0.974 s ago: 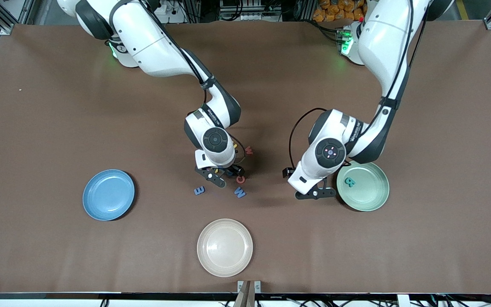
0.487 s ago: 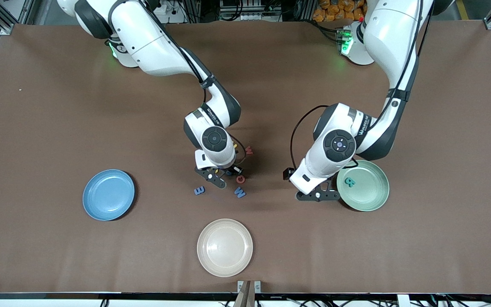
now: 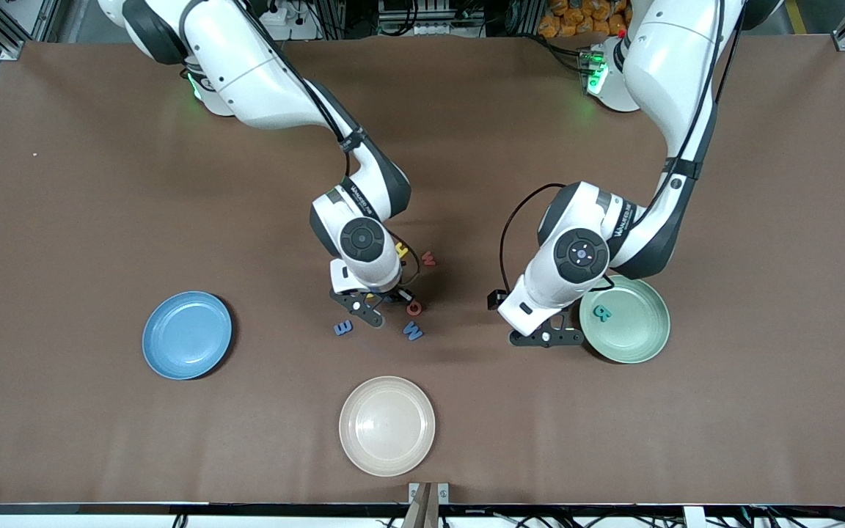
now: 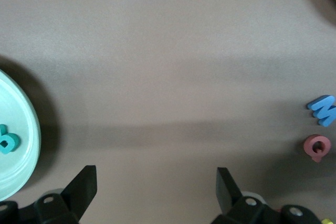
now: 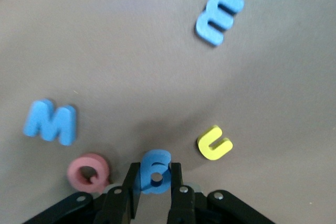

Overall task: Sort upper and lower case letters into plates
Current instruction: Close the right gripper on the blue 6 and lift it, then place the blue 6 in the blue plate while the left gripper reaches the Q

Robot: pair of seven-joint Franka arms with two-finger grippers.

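The right end effector is clamped on a blue letter among loose letters mid-bench. The left end effector hangs wide over bare bench just beside the mint plate.

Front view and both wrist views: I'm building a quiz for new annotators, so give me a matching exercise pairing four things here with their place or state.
Things:
1. teal letter
2. blue plate
3. right gripper
4. left gripper

States:
A. open, over bare table beside the green plate
B. lying in the green plate
C. holds no letter
D. shut on the blue letter

Pairs: 1-B, 2-C, 3-D, 4-A
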